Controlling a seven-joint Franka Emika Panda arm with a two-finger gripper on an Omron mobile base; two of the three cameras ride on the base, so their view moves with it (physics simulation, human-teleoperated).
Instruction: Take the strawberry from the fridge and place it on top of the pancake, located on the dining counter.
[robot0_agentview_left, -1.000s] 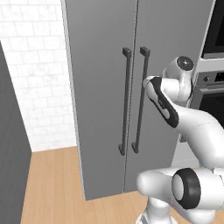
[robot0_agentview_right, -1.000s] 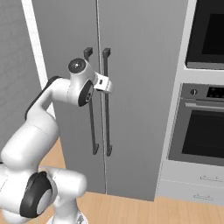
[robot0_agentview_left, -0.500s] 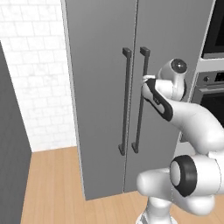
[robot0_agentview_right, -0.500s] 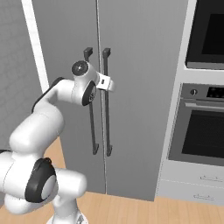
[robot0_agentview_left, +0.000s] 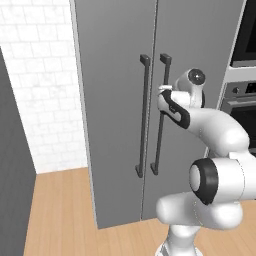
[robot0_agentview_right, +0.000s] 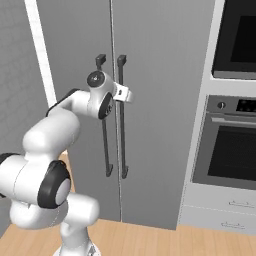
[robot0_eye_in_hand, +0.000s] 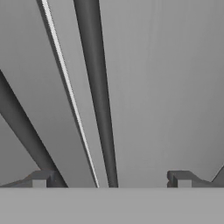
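Observation:
The fridge (robot0_agentview_left: 115, 60) stands shut, a tall grey unit with two dark bar handles side by side. My gripper (robot0_agentview_left: 163, 89) is still short of the upper part of the right door's handle (robot0_agentview_left: 161, 130), also seen from the other side as gripper (robot0_agentview_right: 127, 94) and handle (robot0_agentview_right: 121, 140). In the hand view the gripper (robot0_eye_in_hand: 110, 179) is open, and the right handle (robot0_eye_in_hand: 98, 87) runs between its spread fingertips (robot0_eye_in_hand: 40, 179) without touching them. The left handle (robot0_eye_in_hand: 22, 127) passes outside the fingers. The strawberry is hidden behind the doors. The pancake and the dining counter are out of view.
A built-in oven stack (robot0_agentview_right: 232, 150) fills the wall right of the fridge. A white brick wall (robot0_agentview_left: 40, 90) and a dark grey panel (robot0_agentview_left: 12, 185) lie to the left. Wood floor (robot0_agentview_left: 60, 210) spreads in front.
The hand has reached forward, closer to the right door's handle. The jaws stay wide and the fridge doors have not moved.

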